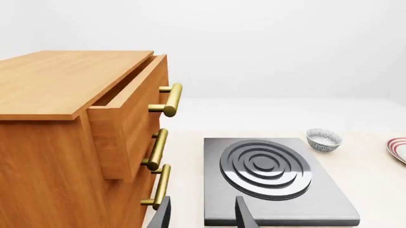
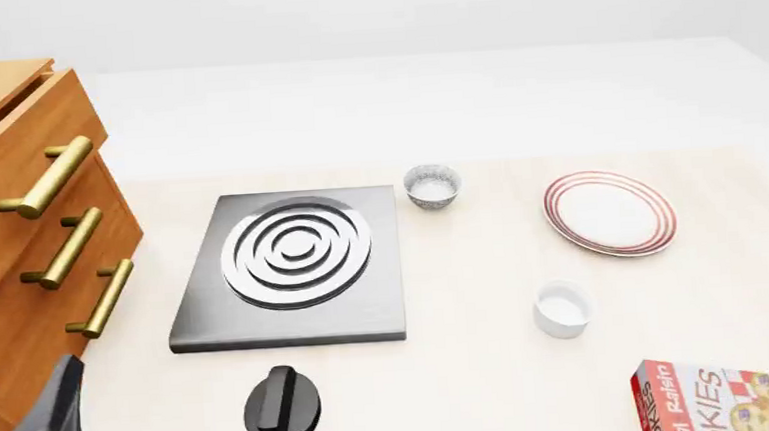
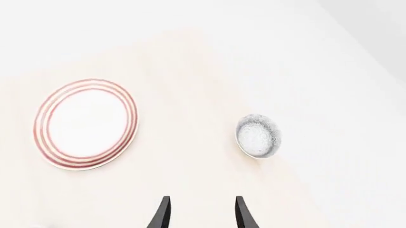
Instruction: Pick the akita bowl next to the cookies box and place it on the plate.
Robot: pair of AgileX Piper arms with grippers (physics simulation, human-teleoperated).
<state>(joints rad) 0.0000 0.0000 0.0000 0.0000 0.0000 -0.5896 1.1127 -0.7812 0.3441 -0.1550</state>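
Entry: bowl [image 3: 258,136], grey-patterned outside and white inside. In the right wrist view we find it upright on the counter [image 3: 190,156], beside the plate [image 3: 85,124] and not touching it. It lies ahead of the right jaws [image 3: 201,213], well apart.

Right jaws: spread, holding nothing.

Left jaws [image 1: 201,216]: spread, holding nothing.

Cookies box [image 2: 730,400]: lower right corner of the front view.
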